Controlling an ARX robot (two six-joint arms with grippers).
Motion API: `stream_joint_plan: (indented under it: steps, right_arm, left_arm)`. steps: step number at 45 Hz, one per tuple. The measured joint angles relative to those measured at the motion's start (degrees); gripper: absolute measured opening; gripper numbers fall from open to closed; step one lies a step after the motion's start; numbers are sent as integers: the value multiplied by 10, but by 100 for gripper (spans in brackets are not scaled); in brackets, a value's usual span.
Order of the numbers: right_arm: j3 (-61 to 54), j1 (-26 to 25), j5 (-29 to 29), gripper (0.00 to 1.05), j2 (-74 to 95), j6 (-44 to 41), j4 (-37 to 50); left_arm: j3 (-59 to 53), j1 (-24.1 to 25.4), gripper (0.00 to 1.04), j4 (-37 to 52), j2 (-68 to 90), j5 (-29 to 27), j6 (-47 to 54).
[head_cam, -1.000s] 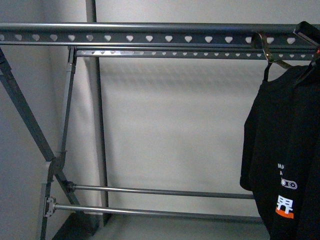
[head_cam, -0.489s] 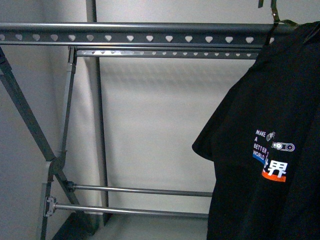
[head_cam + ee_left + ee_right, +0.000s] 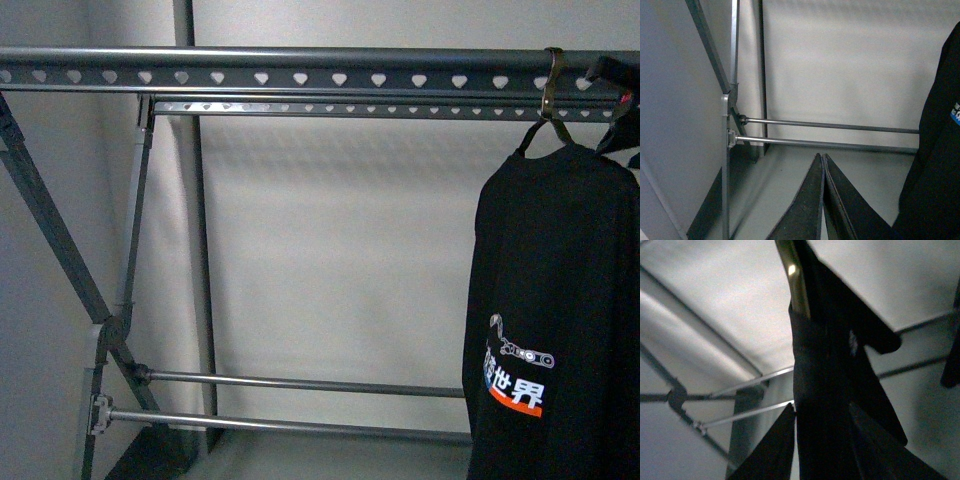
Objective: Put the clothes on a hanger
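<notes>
The shirt (image 3: 555, 320) now hangs from the rack's (image 3: 300, 75) top rail by its hook (image 3: 552, 85), having dropped onto it. My right jaws look parted around it; left jaws are clenched, empty. Hanging seems done.

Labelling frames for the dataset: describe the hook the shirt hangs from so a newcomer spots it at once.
Start at the grey drying rack, whose top rail has a row of heart-shaped holes. Follow that rail to its right end: a brass-coloured hook loops over it, above the black T-shirt. It is the only warm-toned, curved piece on the straight grey rails.
</notes>
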Motion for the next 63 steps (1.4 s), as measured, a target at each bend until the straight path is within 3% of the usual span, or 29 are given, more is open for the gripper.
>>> stream_joint_plan:
  steps: [4, 8, 13, 15, 18, 22, 24, 32, 39, 63]
  right_arm:
    - [-100, -5, 59, 56, -97, -36, 142]
    - [-209, -14, 59, 75, -241, -55, 251]
    - [-342, -16, 30, 96, -438, -67, 264]
    - [-398, -16, 29, 99, -520, -73, 252]
    - [-459, 5, 66, 97, -619, -104, 215]
    - [-499, 30, 37, 79, -754, -184, 18]
    - [-535, 33, 34, 69, -785, -207, -22]
    - [-651, 33, 37, 26, -834, -230, 8]
    - [-691, 33, 38, 1, -863, -233, 26]
    - [-777, 33, 38, 2, -917, -233, 52]
  left_arm:
    - [0, 0, 4, -22, -21, 0, 0]
    - [0, 0, 4, -38, -38, 0, 0]
    - [0, 0, 4, -55, -54, 0, 0]
    - [0, 0, 4, -87, -80, 0, 0]
    - [0, 0, 4, -146, -128, 0, 0]
    - [0, 0, 4, -157, -152, 0, 0]
    - [0, 0, 4, -157, -153, 1, 0]
    - [0, 0, 4, -157, -153, 0, 0]
    - [0, 0, 4, -157, -154, 0, 0]
    - [0, 0, 4, -157, -154, 0, 0]
